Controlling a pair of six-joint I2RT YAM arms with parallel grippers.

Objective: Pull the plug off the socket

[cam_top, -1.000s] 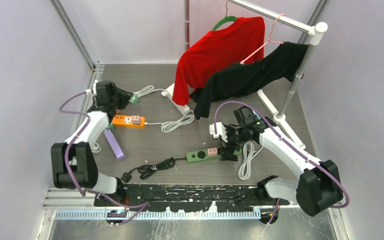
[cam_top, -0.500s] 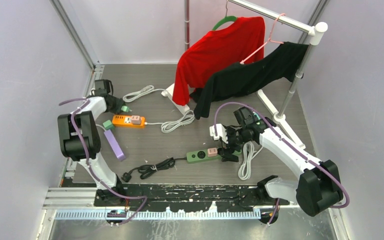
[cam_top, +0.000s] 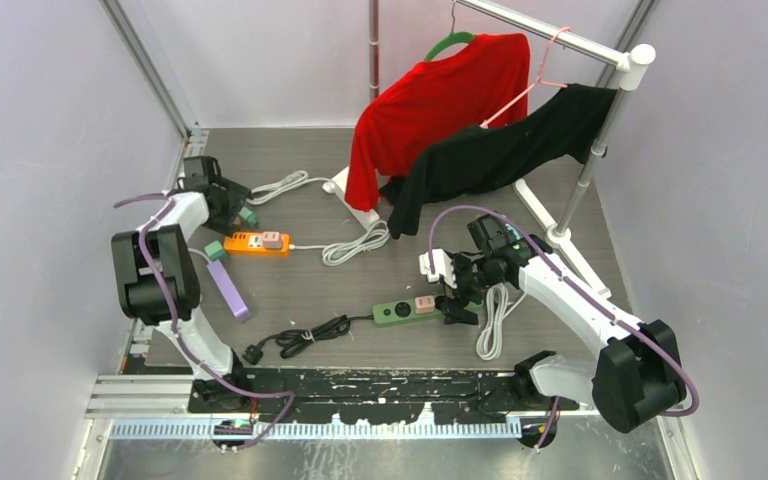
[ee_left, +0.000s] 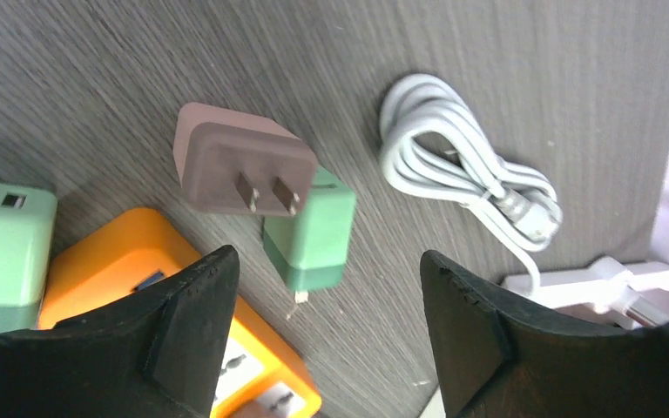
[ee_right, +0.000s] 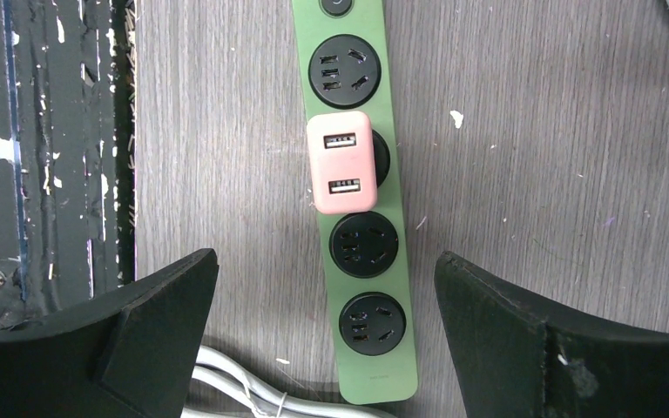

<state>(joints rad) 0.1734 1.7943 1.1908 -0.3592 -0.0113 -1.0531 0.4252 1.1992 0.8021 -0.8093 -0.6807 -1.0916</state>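
Here, grey wood-grain tabletop (cam_top: 360, 280), lilac walls (cam_top: 50, 120). Right gripper (ee_right: 322, 261) spread wide over green power strip (ee_right: 368, 239), pink plug (ee_right: 341, 163) seated mid-strip. Left gripper (ee_left: 327, 259) spread, empty, above loose brown plug (ee_left: 244, 165).

My table (ee_right: 557, 174) was grey with a fine wood grain. I saw a green power strip (ee_right: 398, 287) with black sockets and a pale pink plug (ee_right: 341, 163). I also saw an orange strip (ee_left: 113, 252), a dusky brown-pink plug (ee_left: 244, 165), a mint-green adapter (ee_left: 312, 228) and a white cable (ee_left: 453, 165). There were 2 garments: a red shirt (cam_top: 440, 100) and a black shirt (cam_top: 510, 145).
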